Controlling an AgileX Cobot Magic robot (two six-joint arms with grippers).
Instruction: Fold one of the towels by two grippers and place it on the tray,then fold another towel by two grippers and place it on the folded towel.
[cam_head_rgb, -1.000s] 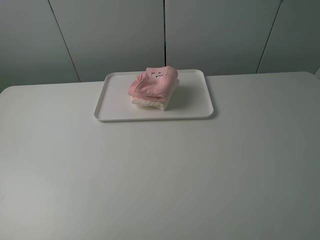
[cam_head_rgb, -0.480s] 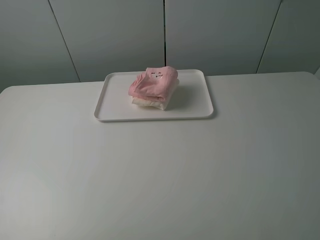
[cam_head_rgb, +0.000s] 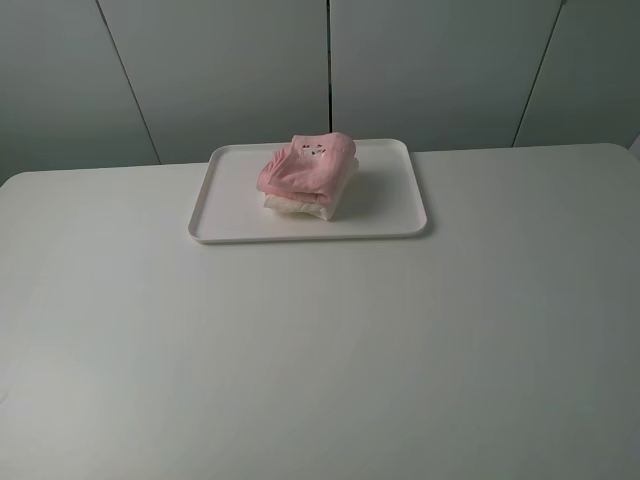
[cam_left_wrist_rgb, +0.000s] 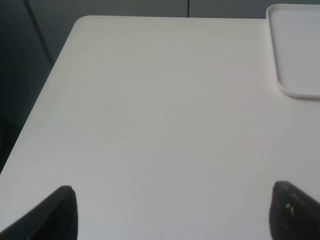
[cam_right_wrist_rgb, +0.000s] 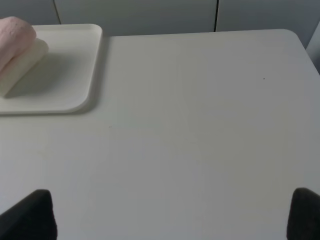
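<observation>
The white tray lies at the back middle of the table. On it sits the folded cream towel, with the folded pink towel stacked on top, a small printed mark facing up. Neither arm shows in the exterior high view. My left gripper is open over bare table, with a corner of the tray off to one side. My right gripper is open too, empty, well apart from the tray and the edge of the two towels: pink over cream.
The white table stretches wide in front of the tray. Grey wall panels stand behind its far edge. The table's left far corner and its rounded right far corner are in the wrist views.
</observation>
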